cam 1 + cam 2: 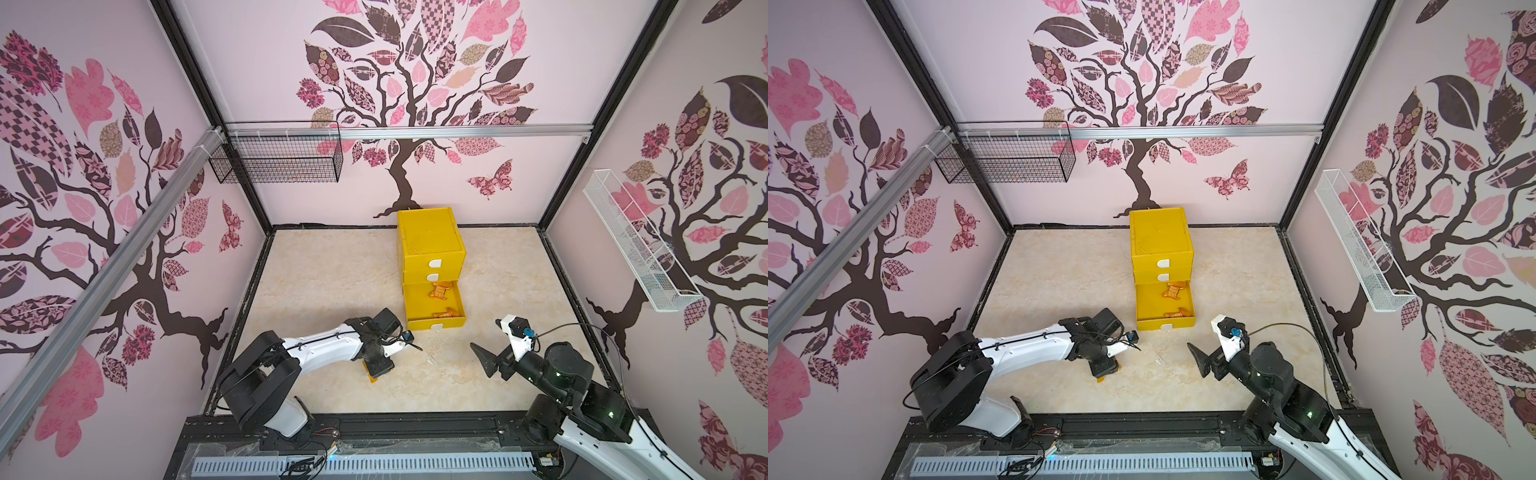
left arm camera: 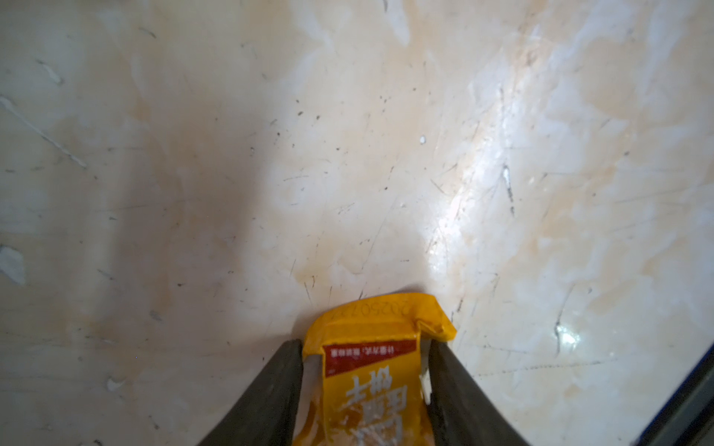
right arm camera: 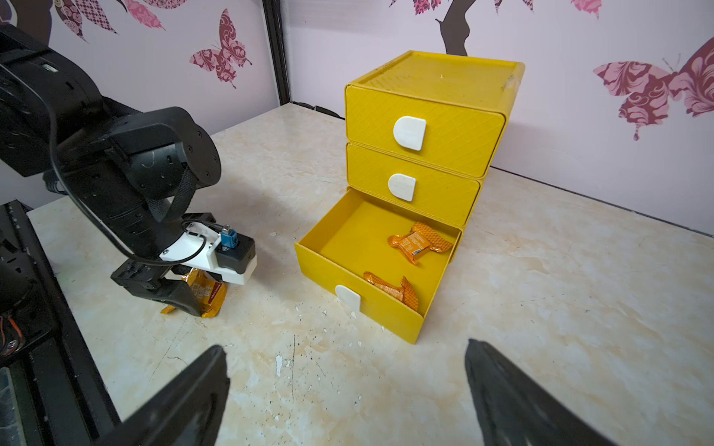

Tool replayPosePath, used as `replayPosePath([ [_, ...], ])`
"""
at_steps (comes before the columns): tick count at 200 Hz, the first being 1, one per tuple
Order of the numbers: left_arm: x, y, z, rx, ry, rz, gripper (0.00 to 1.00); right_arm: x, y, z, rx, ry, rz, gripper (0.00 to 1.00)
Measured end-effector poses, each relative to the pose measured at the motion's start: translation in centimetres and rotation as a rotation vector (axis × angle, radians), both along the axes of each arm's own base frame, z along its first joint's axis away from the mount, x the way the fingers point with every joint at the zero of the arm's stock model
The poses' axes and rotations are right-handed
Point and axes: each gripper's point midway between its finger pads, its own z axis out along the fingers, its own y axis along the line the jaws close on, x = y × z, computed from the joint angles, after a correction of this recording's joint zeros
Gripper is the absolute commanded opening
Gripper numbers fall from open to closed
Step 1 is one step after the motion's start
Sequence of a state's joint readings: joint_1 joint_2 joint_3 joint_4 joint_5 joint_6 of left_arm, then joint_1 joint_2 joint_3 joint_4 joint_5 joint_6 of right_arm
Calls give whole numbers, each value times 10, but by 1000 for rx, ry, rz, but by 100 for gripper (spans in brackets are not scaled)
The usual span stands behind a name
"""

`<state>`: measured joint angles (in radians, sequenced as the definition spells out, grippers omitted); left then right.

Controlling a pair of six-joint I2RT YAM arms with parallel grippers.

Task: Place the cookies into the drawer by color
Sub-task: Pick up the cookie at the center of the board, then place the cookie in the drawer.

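- Step in hand: pickup of one orange cookie packet [image 2: 371,370]. My left end effector [image 2: 365,345] points down and is clenched on it, a finger pressed against each side.
- Location: the packet stands on the surface [image 1: 332,270] in its near part, left of centre, nearer than and to the left of the drawer chest [image 1: 428,245]. Its lower edge appears to rest on the surface, so I judge it not yet lifted.
- Chest: far centre, against the wall. The top and middle drawers are closed. The bottom drawer [image 3: 359,312] is pulled out toward the near side and holds two orange packets [image 3: 419,243], which lie apart from each other.
- My right end effector [image 3: 345,355] is released, jaws wide and empty, at the near right and facing the chest.
- No green or black packets show in any view.
- Next move, in my judgement: lift straight up, carry the packet far and right, clear the near rim of the bottom drawer, and let go over its bare left half, orange with orange.
- Caution: the foil is crinkly and may slip, so the grip should be confirmed before travel.
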<state>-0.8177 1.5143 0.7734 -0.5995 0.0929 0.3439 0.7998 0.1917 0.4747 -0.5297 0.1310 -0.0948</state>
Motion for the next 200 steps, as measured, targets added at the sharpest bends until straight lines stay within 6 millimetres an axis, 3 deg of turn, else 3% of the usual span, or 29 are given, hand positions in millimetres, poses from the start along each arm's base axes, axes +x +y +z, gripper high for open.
replayPosePath([
  [52,1,0,8,-21,-21,2,30,0,0,0,0,0,0,99],
  [121,17,2,25,-41,-85,36,26,0,0,0,-1,1,0,99],
  [138,31,-3,42,-41,-134,46,28,0,0,0,0,1,0,99],
  [170,67,-28,93,-116,-271,55,29,1,1,-2,-8,8,0,99],
  [200,83,-42,120,-166,-343,34,29,1,0,-2,-8,7,-3,99],
])
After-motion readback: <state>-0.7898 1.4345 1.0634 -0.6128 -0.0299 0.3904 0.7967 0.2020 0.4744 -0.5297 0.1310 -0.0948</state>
